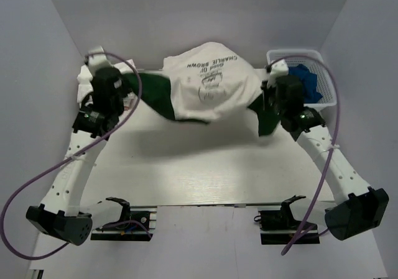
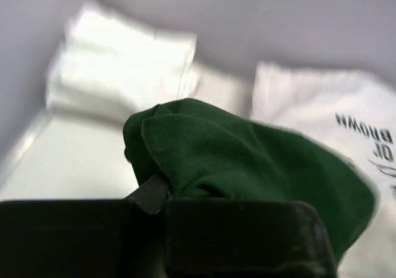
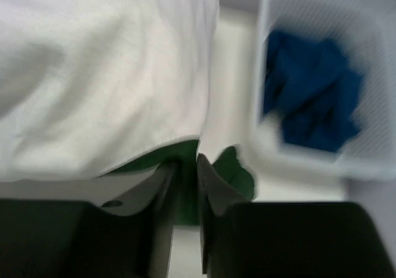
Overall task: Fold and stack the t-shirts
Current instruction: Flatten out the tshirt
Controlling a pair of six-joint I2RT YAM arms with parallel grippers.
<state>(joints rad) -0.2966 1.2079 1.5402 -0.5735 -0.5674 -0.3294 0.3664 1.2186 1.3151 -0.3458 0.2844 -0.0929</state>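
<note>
One printed t-shirt hangs bunched over the bench at 12 o'clock. The left fingers are clamped on its green sleeve at 10 o'clock. The right fingers stand slightly apart at 2 o'clock, with green cloth in their gap. Folded white t-shirts lie farther out at 10 o'clock, and a basket holding blue cloth sits at 2 o'clock.
</note>
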